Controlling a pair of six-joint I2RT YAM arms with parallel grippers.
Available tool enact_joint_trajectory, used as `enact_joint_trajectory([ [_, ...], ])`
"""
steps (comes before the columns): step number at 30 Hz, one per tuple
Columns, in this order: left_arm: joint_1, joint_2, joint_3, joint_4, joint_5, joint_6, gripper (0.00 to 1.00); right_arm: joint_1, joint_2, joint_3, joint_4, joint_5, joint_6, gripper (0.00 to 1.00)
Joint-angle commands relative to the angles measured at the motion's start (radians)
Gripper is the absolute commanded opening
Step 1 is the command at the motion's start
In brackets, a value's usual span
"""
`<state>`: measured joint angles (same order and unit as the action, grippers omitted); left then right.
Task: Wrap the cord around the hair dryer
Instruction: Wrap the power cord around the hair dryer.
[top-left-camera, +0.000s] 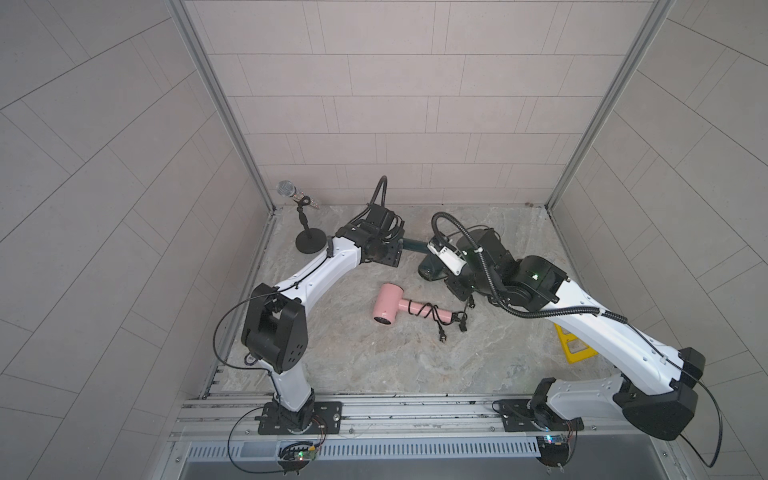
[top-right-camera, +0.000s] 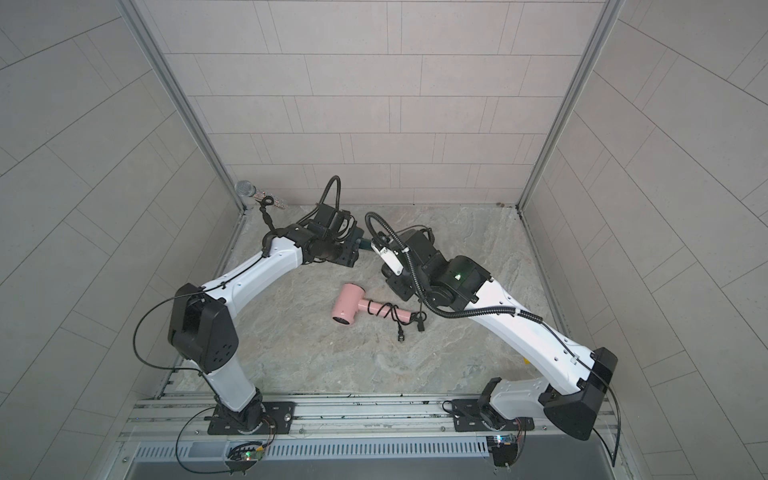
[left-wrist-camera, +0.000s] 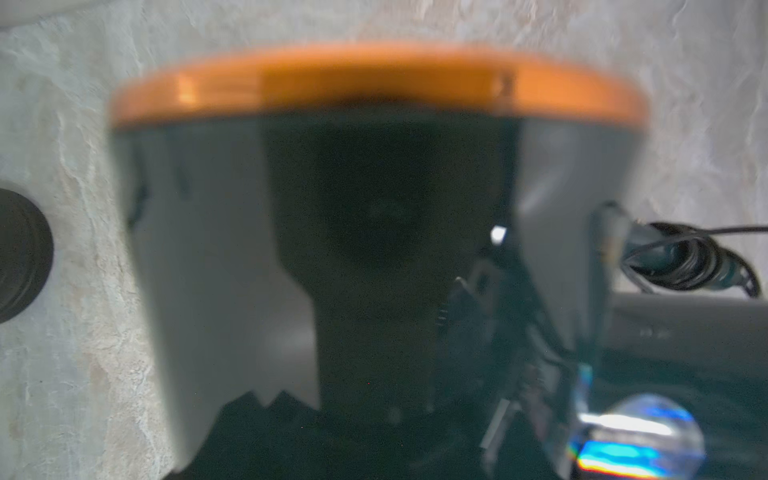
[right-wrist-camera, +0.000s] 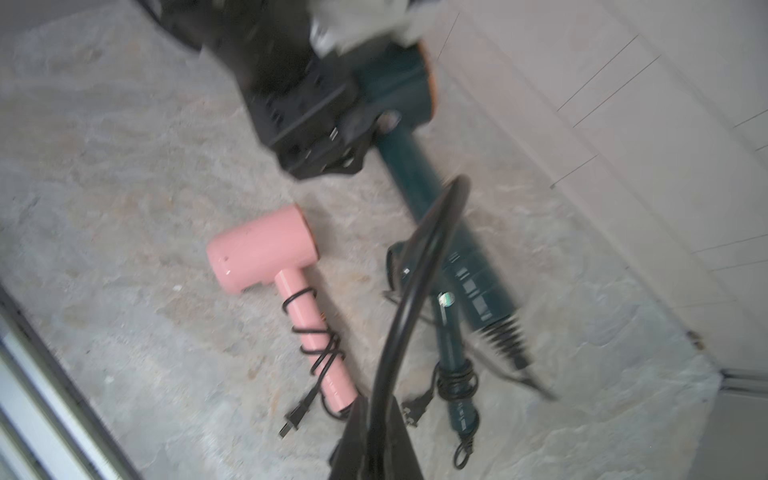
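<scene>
While the left gripper (left-wrist-camera: 374, 158) pinched the teal hair dryer (right-wrist-camera: 415, 178) by its head near the far edge of the bench (top-left-camera: 374, 361), its handle pointed at the right arm.
Right gripper (right-wrist-camera: 365, 432) was clamped on the cord (right-wrist-camera: 415, 270), looped up beside the handle's tail.

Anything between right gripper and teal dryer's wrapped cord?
Nothing on the table: right gripper sits near the cord on the teal hair dryer; pink hair dryer lies apart. Blurred black loop by the gripper, unidentifiable.

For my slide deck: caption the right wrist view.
Pink hair dryer, cord wrapped round its handle, beside a teal dryer.
</scene>
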<state>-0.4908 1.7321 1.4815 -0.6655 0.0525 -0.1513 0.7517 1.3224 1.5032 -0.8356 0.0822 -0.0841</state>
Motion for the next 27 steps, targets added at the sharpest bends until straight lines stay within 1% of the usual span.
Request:
enact_joint_trajectory([
  [1, 0.008, -0.104, -0.026, 0.009, 0.023, 0.088, 0.0, -0.061, 0.069, 0.088, -0.028, 0.045, -0.155, 0.0],
  [4, 0.008, -0.133, -0.043, -0.035, 0.041, 0.141, 0.0, -0.127, 0.12, 0.142, -0.035, 0.088, -0.197, 0.0],
  [8, 0.008, -0.165, -0.056, -0.105, 0.115, 0.164, 0.0, -0.24, 0.164, 0.163, -0.008, 0.043, -0.226, 0.0],
  [10, 0.008, -0.189, -0.075, -0.111, 0.148, 0.168, 0.0, -0.296, 0.183, 0.159, 0.003, 0.033, -0.232, 0.0],
  [13, 0.011, -0.238, -0.108, -0.096, 0.159, 0.146, 0.0, -0.373, 0.192, 0.118, 0.038, -0.006, -0.212, 0.0],
  [15, 0.026, -0.266, -0.122, -0.085, 0.167, 0.111, 0.0, -0.414, 0.181, 0.063, 0.086, -0.053, -0.175, 0.0],
  [16, 0.042, -0.277, -0.122, -0.081, 0.199, 0.091, 0.0, -0.425, 0.173, 0.029, 0.119, -0.076, -0.153, 0.0],
  [19, 0.121, -0.316, -0.138, -0.01, 0.358, -0.006, 0.0, -0.437, 0.169, -0.056, 0.184, -0.113, -0.099, 0.0],
  [20, 0.151, -0.331, -0.151, 0.037, 0.423, -0.05, 0.0, -0.438, 0.169, -0.082, 0.204, -0.12, -0.08, 0.0],
  [22, 0.21, -0.364, -0.191, 0.159, 0.507, -0.15, 0.0, -0.439, 0.169, -0.137, 0.236, -0.137, -0.042, 0.0],
  [25, 0.276, -0.41, -0.256, 0.337, 0.525, -0.282, 0.0, -0.438, 0.154, -0.228, 0.274, -0.174, 0.014, 0.0],
  [27, 0.309, -0.414, -0.263, 0.36, 0.48, -0.32, 0.0, -0.436, 0.139, -0.289, 0.29, -0.191, 0.033, 0.0],
])
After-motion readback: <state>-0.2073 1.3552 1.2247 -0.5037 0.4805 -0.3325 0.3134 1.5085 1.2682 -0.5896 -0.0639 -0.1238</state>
